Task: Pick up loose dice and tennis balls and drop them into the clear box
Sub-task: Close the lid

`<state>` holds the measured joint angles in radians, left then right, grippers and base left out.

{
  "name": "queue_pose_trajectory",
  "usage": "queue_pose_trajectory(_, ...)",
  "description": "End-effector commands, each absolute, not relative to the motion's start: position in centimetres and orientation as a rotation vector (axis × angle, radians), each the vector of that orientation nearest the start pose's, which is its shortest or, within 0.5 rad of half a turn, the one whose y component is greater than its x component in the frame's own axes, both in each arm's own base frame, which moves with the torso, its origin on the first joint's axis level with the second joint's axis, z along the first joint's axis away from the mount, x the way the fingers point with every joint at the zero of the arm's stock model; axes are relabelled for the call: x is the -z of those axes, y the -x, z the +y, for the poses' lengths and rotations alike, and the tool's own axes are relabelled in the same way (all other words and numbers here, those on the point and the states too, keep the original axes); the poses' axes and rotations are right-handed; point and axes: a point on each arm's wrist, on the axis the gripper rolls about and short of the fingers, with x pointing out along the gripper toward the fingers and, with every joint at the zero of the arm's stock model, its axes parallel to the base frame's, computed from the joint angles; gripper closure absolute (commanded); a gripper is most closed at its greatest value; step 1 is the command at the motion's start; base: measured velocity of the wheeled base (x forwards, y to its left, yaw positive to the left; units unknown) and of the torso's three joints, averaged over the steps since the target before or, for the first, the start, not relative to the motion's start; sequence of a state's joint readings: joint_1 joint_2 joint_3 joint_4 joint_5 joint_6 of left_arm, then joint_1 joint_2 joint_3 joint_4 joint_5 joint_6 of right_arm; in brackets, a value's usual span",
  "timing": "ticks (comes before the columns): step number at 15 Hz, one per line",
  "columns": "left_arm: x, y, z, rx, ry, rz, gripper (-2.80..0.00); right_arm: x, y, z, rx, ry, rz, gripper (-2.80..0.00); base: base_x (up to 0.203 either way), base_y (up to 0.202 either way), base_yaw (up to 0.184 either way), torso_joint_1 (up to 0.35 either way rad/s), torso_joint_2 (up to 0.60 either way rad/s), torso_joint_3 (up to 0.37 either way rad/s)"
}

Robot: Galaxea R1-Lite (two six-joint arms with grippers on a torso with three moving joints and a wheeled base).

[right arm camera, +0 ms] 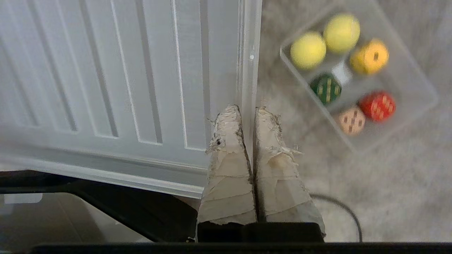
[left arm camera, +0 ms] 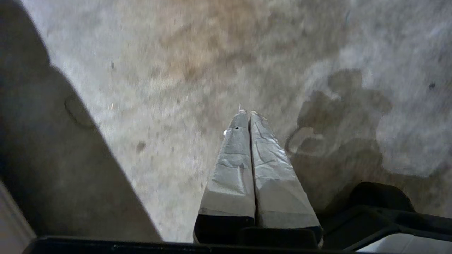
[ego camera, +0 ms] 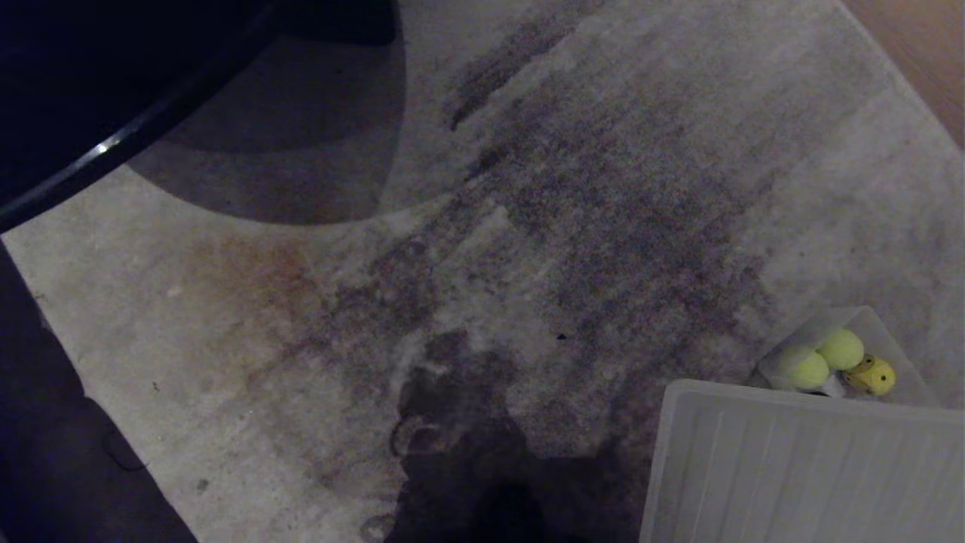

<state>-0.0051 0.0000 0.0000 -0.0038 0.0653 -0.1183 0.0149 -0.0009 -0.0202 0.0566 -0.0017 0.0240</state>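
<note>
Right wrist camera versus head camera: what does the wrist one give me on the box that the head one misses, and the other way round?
Only the right wrist view shows the dark green die, red die and tan die inside the clear box, plus the right gripper, shut and empty above the ribbed lid's edge.

Only the head view shows the wide stained rug and a dark curved object at upper left.

Both show the box, two tennis balls, the yellow die and the lid.

A mottled grey rug (ego camera: 482,249) is laid over wooden flooring (ego camera: 923,53); beside its edge, dark round furniture (ego camera: 83,98) is seen.
</note>
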Motion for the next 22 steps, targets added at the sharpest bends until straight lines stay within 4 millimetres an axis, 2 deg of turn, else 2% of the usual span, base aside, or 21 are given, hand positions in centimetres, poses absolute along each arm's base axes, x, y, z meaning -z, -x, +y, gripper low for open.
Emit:
queue_pose_trajectory(1,-7.56,2.26,0.16,-0.060,0.120,-0.005,0.00,-7.53,2.43,-0.04,-0.013,-0.024,0.038,0.00,-0.185,0.000,-0.003,0.002,0.00,0.005)
queue_pose_trajectory(5,-7.56,2.26,0.16,-0.061,0.120,-0.005,0.00,-7.52,2.43,-0.04,-0.013,-0.024,0.039,0.00,-0.169,0.000,0.000,0.000,0.00,0.002)
queue_pose_trajectory(14,-7.54,2.26,0.16,-0.061,0.120,-0.004,0.00,-7.56,2.44,-0.04,-0.013,-0.027,0.037,0.00,0.000,0.000,0.000,0.000,0.00,0.000)
queue_pose_trajectory(22,-7.56,2.26,0.16,-0.060,0.120,-0.005,0.00,-7.53,2.43,-0.04,-0.013,-0.027,0.038,0.00,0.002,0.009,-0.153,0.003,0.00,0.002)
